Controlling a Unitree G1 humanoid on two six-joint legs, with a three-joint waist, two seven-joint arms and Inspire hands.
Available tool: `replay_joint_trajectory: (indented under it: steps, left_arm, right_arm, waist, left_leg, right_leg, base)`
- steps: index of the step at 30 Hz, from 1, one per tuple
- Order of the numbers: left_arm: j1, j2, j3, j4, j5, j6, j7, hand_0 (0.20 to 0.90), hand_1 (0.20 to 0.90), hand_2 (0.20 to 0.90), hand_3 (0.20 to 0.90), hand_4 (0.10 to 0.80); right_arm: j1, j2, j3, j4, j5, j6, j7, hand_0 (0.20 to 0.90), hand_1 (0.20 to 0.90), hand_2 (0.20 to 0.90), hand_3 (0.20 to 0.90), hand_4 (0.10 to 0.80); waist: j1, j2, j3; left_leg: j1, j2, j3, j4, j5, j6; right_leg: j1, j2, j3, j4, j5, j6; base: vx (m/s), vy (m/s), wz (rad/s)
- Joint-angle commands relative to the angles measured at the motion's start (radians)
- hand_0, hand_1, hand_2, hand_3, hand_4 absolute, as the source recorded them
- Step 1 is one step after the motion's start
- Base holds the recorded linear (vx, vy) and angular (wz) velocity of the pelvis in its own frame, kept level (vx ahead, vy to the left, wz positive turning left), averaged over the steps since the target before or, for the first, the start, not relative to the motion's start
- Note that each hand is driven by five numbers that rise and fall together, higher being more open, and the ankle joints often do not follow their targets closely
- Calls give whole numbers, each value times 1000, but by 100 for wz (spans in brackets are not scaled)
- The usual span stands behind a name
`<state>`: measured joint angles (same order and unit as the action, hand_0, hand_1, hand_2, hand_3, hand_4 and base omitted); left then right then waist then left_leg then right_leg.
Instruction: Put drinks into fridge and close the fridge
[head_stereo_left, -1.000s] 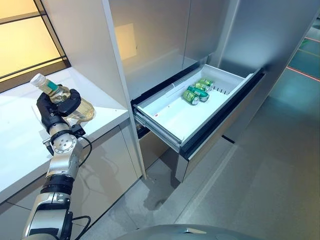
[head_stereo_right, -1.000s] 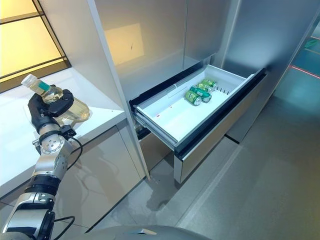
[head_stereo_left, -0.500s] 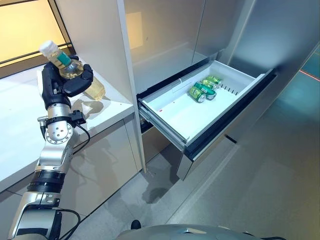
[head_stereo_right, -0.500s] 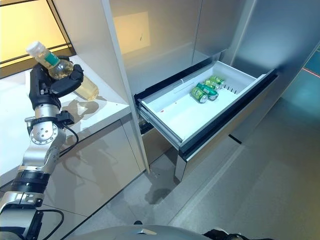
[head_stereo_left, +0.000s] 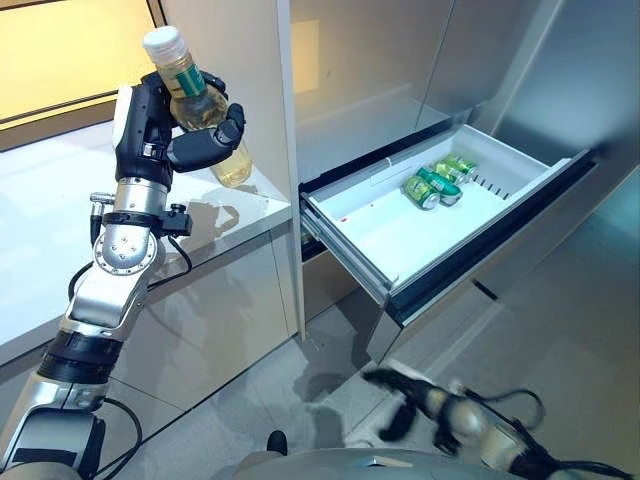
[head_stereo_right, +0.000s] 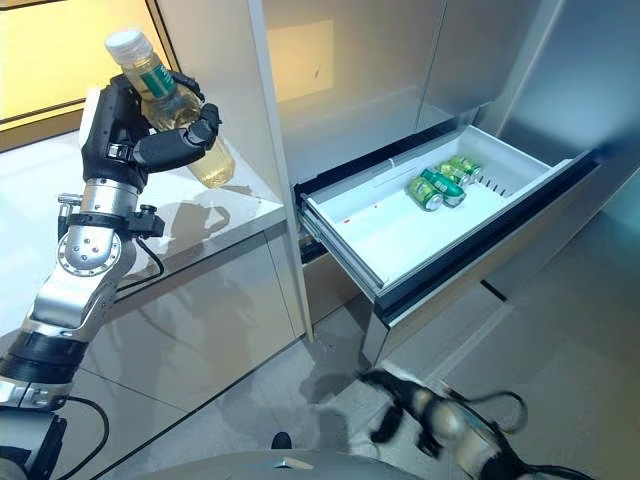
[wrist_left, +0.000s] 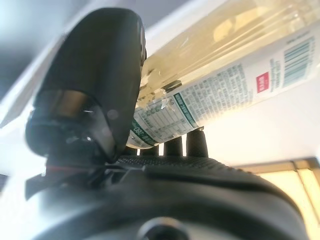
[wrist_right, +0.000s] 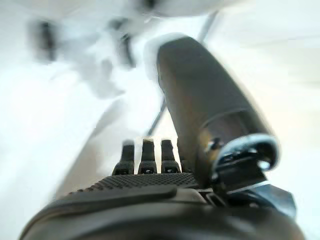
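A clear bottle (head_stereo_left: 200, 110) of pale yellow drink, with a white cap and a green label, is held tilted in the air above the white counter (head_stereo_left: 60, 210). My left hand (head_stereo_left: 165, 140) is shut on the bottle; its fingers and thumb (wrist_left: 95, 85) wrap the bottle's body. To the right, the fridge's white drawer (head_stereo_left: 370, 235) stands pulled out, with a few green cans (head_stereo_left: 432, 186) lying at its far end. My right hand (head_stereo_left: 420, 400) hangs blurred low over the floor in front of the drawer, its fingers (wrist_right: 142, 155) relaxed and holding nothing.
A tall grey cabinet panel (head_stereo_left: 250, 90) stands between the counter and the fridge front (head_stereo_left: 380, 70). The drawer's dark front (head_stereo_left: 500, 240) juts out over the grey floor (head_stereo_left: 560, 350). A lit window (head_stereo_left: 60, 50) lies behind the counter.
My left hand has lifted the bottle off the counter, up and to the right toward the cabinet panel. The right hand has come into view at the bottom. The camera has shifted.
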<state>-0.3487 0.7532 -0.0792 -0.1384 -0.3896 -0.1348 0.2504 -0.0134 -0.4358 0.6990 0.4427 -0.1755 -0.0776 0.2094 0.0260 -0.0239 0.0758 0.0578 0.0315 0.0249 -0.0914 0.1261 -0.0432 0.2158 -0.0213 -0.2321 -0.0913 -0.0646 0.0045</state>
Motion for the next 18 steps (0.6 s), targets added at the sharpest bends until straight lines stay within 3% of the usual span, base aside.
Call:
replay_joint_trajectory:
  steps: [1, 8, 11, 18]
  left_arm:
    - [-193, 52, 29, -59, 36, -156, 33, 300, 300, 300, 200, 100]
    - [-201, 39, 17, -71, 30, -160, 29, 300, 300, 300, 200, 100]
    - [-191, 28, 14, -80, 34, -173, 19, 300, 300, 300, 200, 100]
    - [-148, 21, 43, -120, -15, -200, -66, 300, 300, 300, 200, 100]
  right_arm:
    - [-146, 69, 47, -151, 70, -110, 14, 900, 900, 900, 900, 800]
    - [-193, 79, 57, -258, 154, -109, 95, 900, 900, 900, 900, 800]
    - [-212, 79, 56, -336, 218, -69, 142, 900, 900, 900, 900, 800]
    - [-266, 0, -52, -541, 424, 5, 359, 900, 900, 900, 900, 800]
  waist:
    - [27, 44, -65]
    - [34, 35, -64]
    - [36, 29, -63]
    - [33, 15, -61]
  left_leg:
    - [64, -53, -32, 4, -179, 24]
    - [58, -54, -34, 4, -173, 25]
    - [58, -54, -34, 4, -172, 24]
    - [56, -55, -31, 4, -167, 22]
  right_leg:
    - [-72, -35, 29, 15, 27, 79]
    - [-76, -35, 29, 14, 32, 80]
    - [-77, -35, 28, 14, 34, 80]
    - [-79, -36, 29, 13, 41, 82]
  base:
    - [-38, 2, 4]
    - [-10, -1, 1]
    - [-5, -1, 1]
    - [0, 0, 0]
